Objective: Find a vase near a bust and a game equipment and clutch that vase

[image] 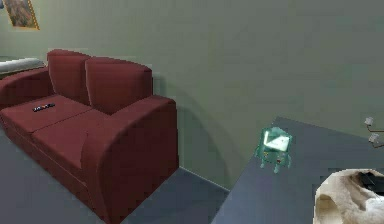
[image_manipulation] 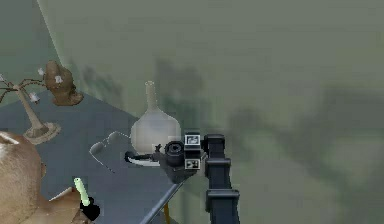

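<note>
Dark arm ends in claw at pale vase on table.

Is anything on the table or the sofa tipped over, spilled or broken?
Nothing stands out. The pale vase stands upright on the table, the small teal object too, and the sofa cushions sit in place.
</note>
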